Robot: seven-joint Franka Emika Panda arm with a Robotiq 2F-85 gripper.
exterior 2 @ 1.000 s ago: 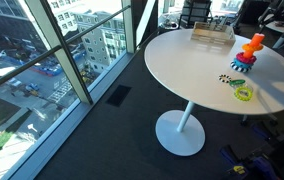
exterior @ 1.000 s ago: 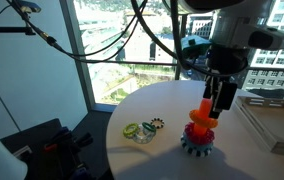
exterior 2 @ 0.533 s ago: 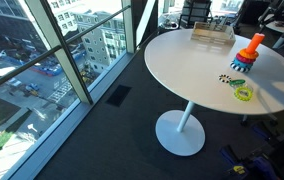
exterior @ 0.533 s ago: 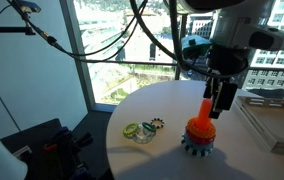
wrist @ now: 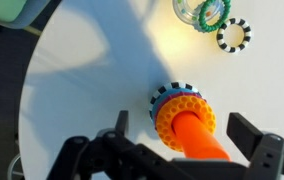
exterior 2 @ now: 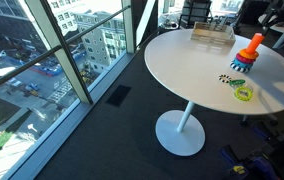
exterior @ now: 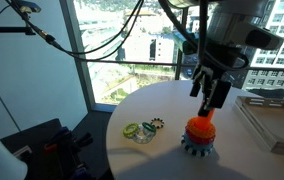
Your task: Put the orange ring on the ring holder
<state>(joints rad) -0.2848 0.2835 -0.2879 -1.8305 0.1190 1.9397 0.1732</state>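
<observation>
The orange ring (wrist: 185, 116) sits around the orange-red peg of the ring holder (wrist: 204, 142), resting on the rings stacked above its dark gear-toothed base (wrist: 162, 95). In both exterior views the ring (exterior: 199, 127) (exterior 2: 244, 55) lies low on the holder (exterior: 208, 114) (exterior 2: 253, 44) above the base (exterior: 198, 146). My gripper (wrist: 192, 140) is open and empty, its two fingers spread on either side of the peg, straight above it. In an exterior view the gripper (exterior: 211, 97) hangs just above the peg's top.
A small green ring (wrist: 204, 12) (exterior: 132, 131) and a small dark toothed ring (wrist: 233, 35) (exterior: 156, 125) lie on the round white table (exterior: 152, 160) (exterior 2: 182, 60). A shallow box (exterior: 274, 118) (exterior 2: 212, 35) lies near the holder. Floor-to-ceiling windows stand beside the table.
The orange ring has dropped down the peg to rest on the stacked rings. My gripper has let it go and moved slightly sideways above the peg.
</observation>
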